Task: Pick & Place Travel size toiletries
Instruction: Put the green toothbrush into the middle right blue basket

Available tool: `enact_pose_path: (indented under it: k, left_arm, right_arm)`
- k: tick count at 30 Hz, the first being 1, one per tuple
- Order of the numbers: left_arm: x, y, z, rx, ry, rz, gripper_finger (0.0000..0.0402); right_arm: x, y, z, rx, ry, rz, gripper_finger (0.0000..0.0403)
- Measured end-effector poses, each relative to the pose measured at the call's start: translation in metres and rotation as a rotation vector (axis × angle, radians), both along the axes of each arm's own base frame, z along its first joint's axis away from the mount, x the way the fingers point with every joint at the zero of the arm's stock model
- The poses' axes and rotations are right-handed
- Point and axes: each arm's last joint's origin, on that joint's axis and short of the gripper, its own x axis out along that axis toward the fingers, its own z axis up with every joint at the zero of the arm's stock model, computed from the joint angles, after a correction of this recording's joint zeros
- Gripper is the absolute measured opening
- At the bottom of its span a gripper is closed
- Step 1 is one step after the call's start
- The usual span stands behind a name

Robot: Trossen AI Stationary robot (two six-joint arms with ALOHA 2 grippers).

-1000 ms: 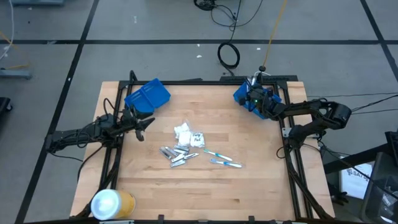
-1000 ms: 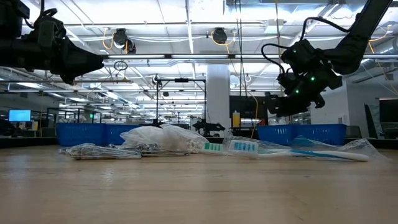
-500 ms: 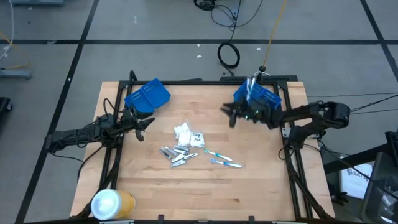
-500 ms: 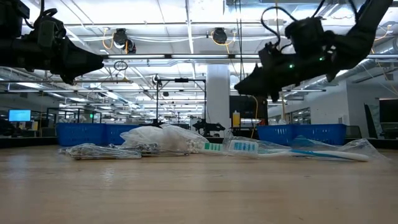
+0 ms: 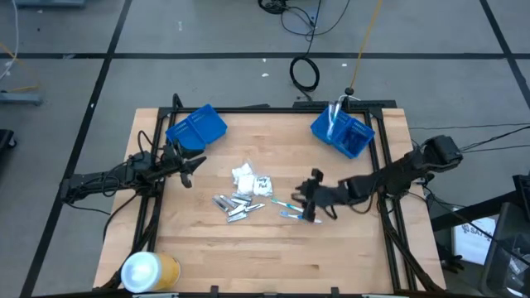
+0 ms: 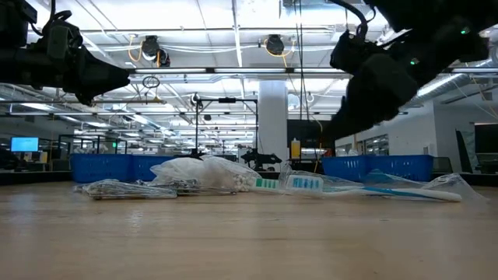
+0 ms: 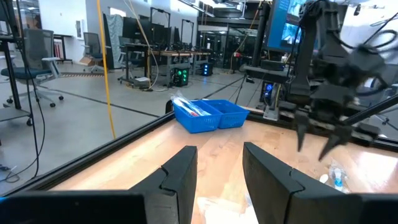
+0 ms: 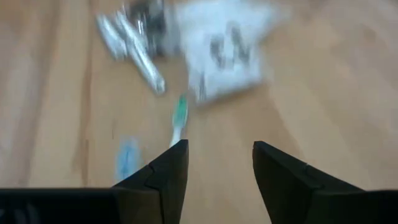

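Right claw (image 5: 308, 201) spread above teal toothbrush (image 5: 284, 204), handle lying crosswise under it; left claw (image 5: 190, 169) spread, farther away.

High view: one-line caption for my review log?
Right gripper open above the toothbrushes beside the toiletry pile; left gripper waits at the table's left edge.

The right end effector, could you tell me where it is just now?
In the high view the right end effector hangs open over mid-table, just above the toothbrushes, right of the white packets.
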Motion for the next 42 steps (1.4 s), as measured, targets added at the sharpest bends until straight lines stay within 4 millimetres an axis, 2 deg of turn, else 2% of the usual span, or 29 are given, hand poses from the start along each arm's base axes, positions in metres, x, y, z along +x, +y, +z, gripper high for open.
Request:
enact_pose_path:
  k: [3,7,15,19,24,29,36,42]
  left_arm:
    - [0.0,0.0,0.0,0.0,0.0,0.0,0.0127]
    - [0.0,0.0,0.0,0.0,0.0,0.0,0.0127]
    - [0.0,0.0,0.0,0.0,0.0,0.0,0.0127]
    - [0.0,0.0,0.0,0.0,0.0,0.0,0.0127]
    - [0.0,0.0,0.0,0.0,0.0,0.0,0.0127]
    - [0.0,0.0,0.0,0.0,0.0,-0.001,0.0127]
    - [0.0,0.0,0.0,0.0,0.0,0.0,0.0127]
    - [0.0,0.0,0.0,0.0,0.0,0.0,0.0127]
  right_arm:
    - [0.005,0.013,-0.008,0.012,0.023,0.012,0.0168]
    - [0.007,0.019,-0.021,0.025,0.045,0.014,0.0165]
    - [0.009,0.023,-0.038,0.104,0.109,0.03,0.0163]
    - [0.009,0.023,-0.049,0.092,0.147,0.027,0.0157]
    - [0.012,0.018,-0.054,0.078,0.158,0.01,0.0147]
    - [0.013,0.013,-0.055,0.066,0.168,0.01,0.0115]
    - [0.014,0.013,-0.055,0.076,0.176,0.048,0.0031]
    - [0.018,0.015,-0.047,0.07,0.097,0.108,0.0026]
